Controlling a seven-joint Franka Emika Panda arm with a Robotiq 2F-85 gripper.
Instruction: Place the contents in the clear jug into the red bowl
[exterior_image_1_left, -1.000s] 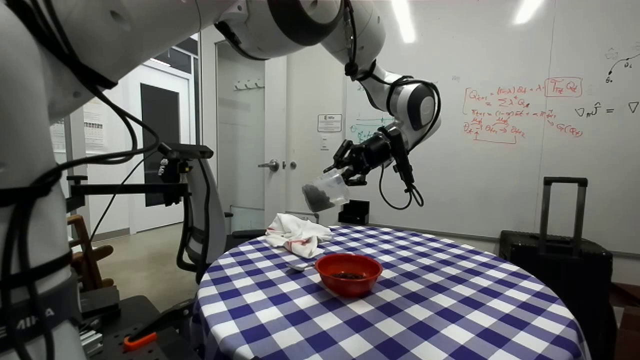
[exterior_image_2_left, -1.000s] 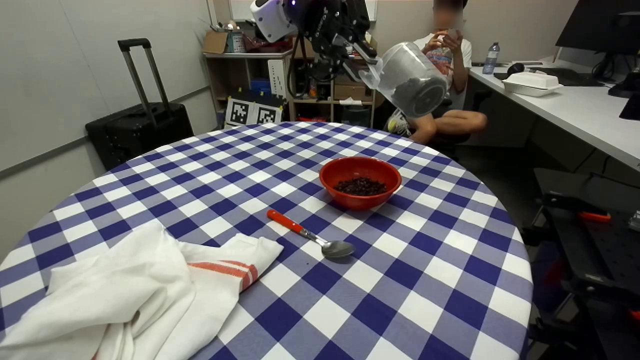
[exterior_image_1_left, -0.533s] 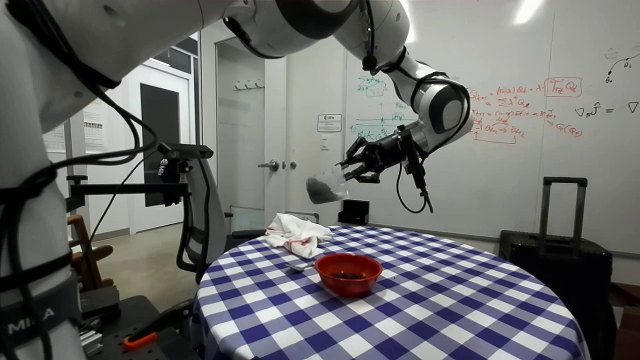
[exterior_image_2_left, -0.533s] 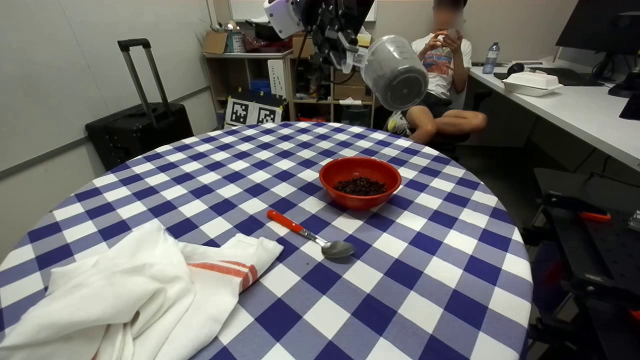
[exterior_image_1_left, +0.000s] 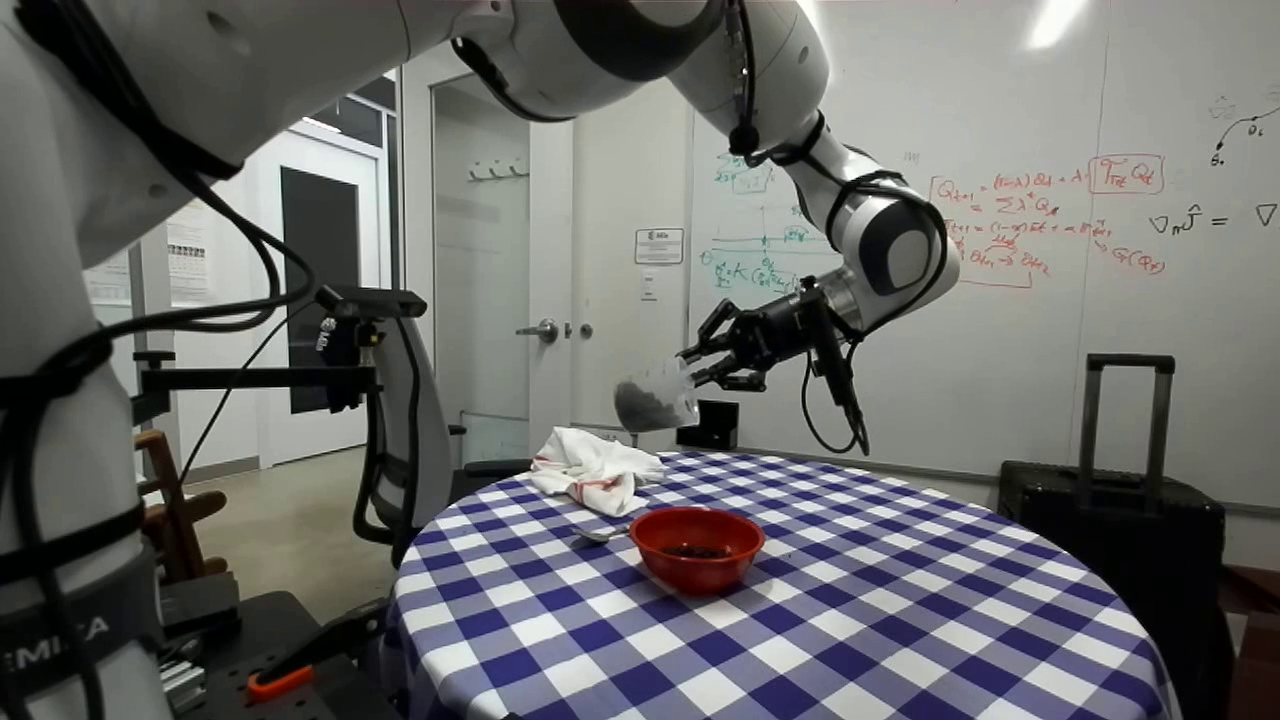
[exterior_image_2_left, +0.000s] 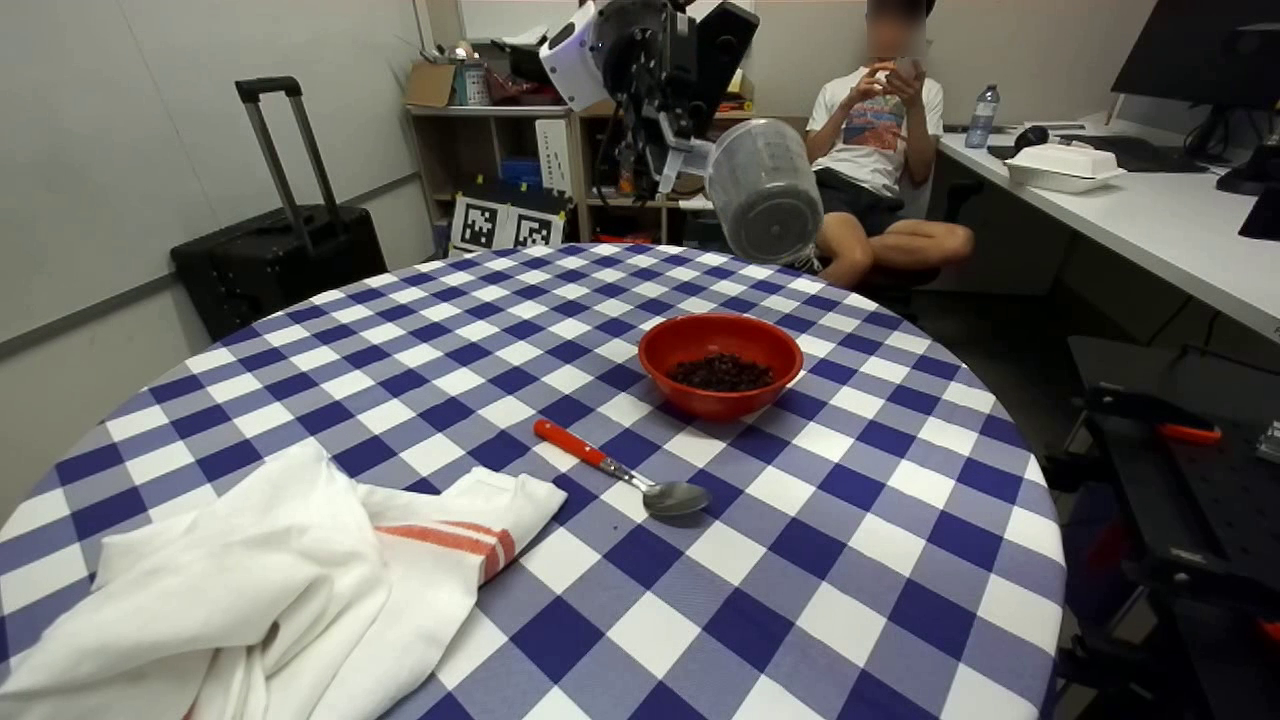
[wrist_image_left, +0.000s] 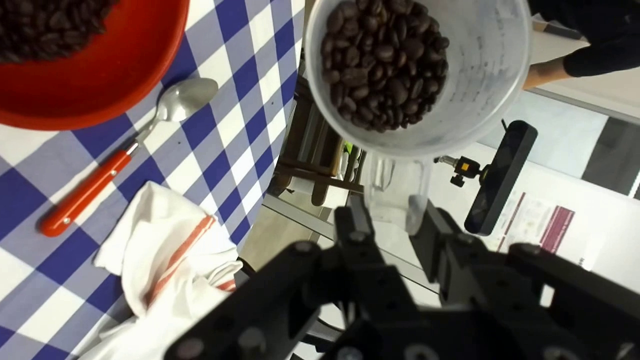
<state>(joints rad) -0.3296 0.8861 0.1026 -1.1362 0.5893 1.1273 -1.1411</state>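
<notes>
My gripper (wrist_image_left: 391, 215) is shut on the handle of the clear jug (wrist_image_left: 475, 95) and holds it in the air. The jug shows tilted in both exterior views (exterior_image_1_left: 672, 385) (exterior_image_2_left: 765, 195), above and behind the bowl in the latter. Dark beans (wrist_image_left: 387, 65) lie inside it, gathered at its base and one side. The red bowl (exterior_image_2_left: 720, 400) stands upright on the table and also shows in the wrist view (wrist_image_left: 130, 85). It holds dark beans (exterior_image_2_left: 722, 372). The jug and the bowl are apart. The gripper also shows in the exterior views (exterior_image_1_left: 688, 368) (exterior_image_2_left: 672, 165).
A spoon with a red handle (exterior_image_2_left: 580, 445) lies beside the bowl on the checked tablecloth (exterior_image_2_left: 820, 560). A crumpled white cloth (exterior_image_2_left: 290, 590) lies near the table edge. A person (exterior_image_2_left: 875, 135) sits behind the table. A black suitcase (exterior_image_1_left: 1110, 540) stands beside it.
The arm has moved right in the exterior view with the robot base, carrying the jug. The jug's tilt has changed, and it has come down over the last half second. The bowl has not moved.
</notes>
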